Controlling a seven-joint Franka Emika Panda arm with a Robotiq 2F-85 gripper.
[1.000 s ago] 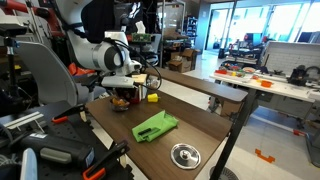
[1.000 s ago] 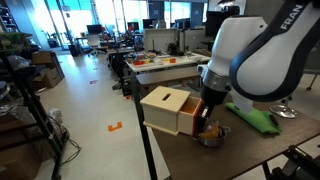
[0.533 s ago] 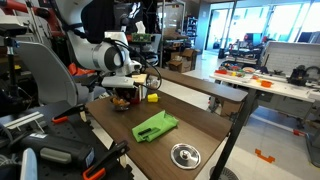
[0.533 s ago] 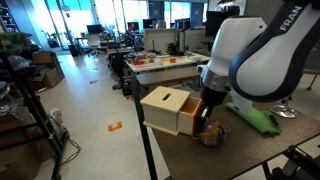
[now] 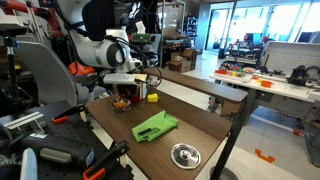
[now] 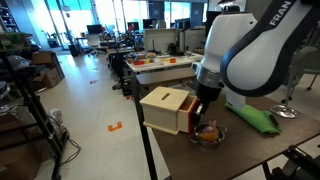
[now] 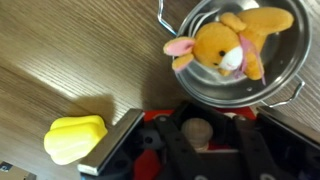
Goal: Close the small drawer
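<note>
Hand still at knob of small drawer; metal bowl beneath now uncovered. Drawer being pushed in, task near finished. Hand opening cannot be told.

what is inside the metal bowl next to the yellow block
A plush rabbit, orange with a white muzzle and a pink ear, lies in the metal bowl. It covers most of the bowl's floor, so whether anything is under it cannot be seen.
</note>
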